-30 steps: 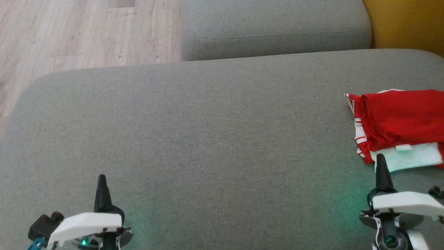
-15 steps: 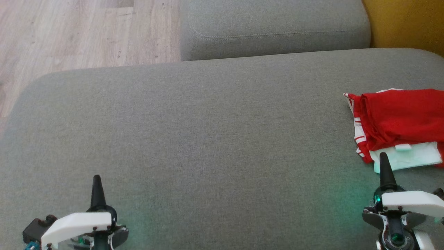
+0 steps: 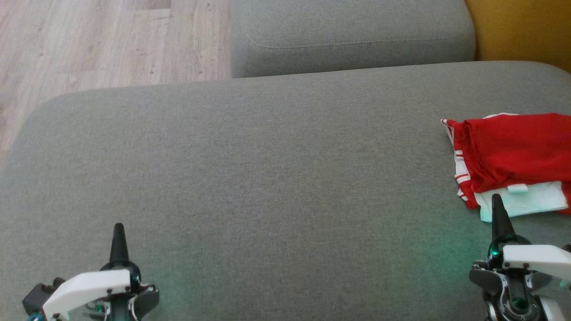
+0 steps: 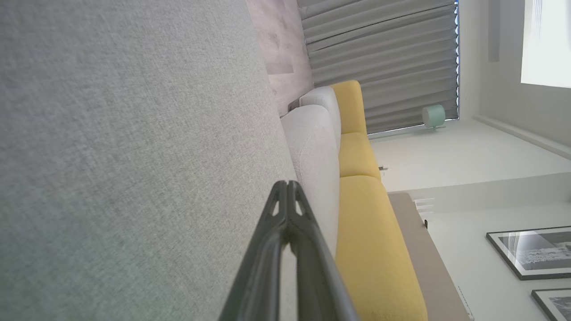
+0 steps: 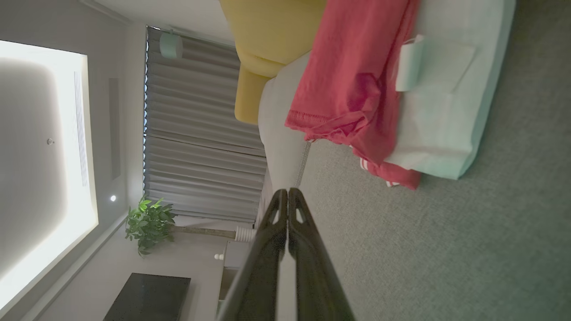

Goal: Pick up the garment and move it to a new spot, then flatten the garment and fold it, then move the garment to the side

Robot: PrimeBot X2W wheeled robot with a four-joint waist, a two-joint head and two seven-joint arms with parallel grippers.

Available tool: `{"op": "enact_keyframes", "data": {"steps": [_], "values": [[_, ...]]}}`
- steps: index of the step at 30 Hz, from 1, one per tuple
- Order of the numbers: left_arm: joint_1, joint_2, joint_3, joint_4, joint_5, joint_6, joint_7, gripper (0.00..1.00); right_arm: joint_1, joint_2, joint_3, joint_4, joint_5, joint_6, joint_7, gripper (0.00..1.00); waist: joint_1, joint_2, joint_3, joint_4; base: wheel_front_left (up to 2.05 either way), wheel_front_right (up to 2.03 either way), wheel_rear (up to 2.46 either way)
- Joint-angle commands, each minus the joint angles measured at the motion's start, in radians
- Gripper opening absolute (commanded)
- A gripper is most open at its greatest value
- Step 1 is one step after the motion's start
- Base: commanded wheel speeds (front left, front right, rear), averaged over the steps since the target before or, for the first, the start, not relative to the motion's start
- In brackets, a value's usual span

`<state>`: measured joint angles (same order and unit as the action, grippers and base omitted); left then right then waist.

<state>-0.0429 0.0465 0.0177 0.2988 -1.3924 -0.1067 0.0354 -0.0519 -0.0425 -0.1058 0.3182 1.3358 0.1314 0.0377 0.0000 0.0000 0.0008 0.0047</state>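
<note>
Both arms have moved a little away from each other. The left gripper (image 3: 118, 229) and right gripper (image 3: 497, 201) are shut tight and hold nothing. The folded red garment (image 3: 513, 151) lies at the right side of the sofa (image 3: 267, 169), so the job looks done.

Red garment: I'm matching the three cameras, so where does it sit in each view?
Head view: red garment at the right edge, on the grey seat cushion.
Left wrist view: grey seat cushion and yellow sofa.
Right wrist view: top, centre to right, beyond the right gripper.
Shared landmark: the yellow sofa, head view's top right, right wrist's top centre.
</note>
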Motion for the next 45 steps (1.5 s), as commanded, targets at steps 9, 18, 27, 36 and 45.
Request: {"op": "enact_keyframes", "data": {"steps": [9, 18, 27, 36, 45], "values": [[-0.060, 0.005, 0.060, -0.044, -0.096, -0.016, 0.036, 0.00, -0.054, -0.007, 0.004, -0.054, 0.123, -0.001, 0.035, 0.00, 0.0000, 0.0000, 0.001, -0.002, 0.00, 0.00, 0.00], [-0.063, 0.005, 0.080, -0.049, -0.164, -0.021, 0.059, 0.00, -0.055, -0.007, -0.003, -0.065, 0.207, -0.001, 0.058, 0.00, 0.0000, 0.0000, 0.002, -0.004, 0.00, 0.00, 0.00], [-0.065, 0.005, 0.096, -0.053, -0.216, -0.024, 0.078, 0.00, -0.056, -0.008, -0.008, -0.073, 0.273, -0.001, 0.076, 0.00, 0.0000, 0.0000, 0.002, -0.005, 0.00, 0.00, 0.00], [-0.065, 0.005, 0.096, -0.053, -0.216, -0.024, 0.078, 0.00, -0.056, -0.008, -0.008, -0.073, 0.273, -0.001, 0.076, 0.00, 0.0000, 0.0000, 0.002, -0.005, 0.00, 0.00, 0.00], [-0.065, 0.004, 0.096, -0.053, -0.216, -0.024, 0.078, 0.00, -0.056, -0.008, -0.008, -0.073, 0.273, -0.001, 0.076, 0.00, 0.0000, 0.0000, 0.002, -0.005, 0.00, 0.00, 0.00]]}}
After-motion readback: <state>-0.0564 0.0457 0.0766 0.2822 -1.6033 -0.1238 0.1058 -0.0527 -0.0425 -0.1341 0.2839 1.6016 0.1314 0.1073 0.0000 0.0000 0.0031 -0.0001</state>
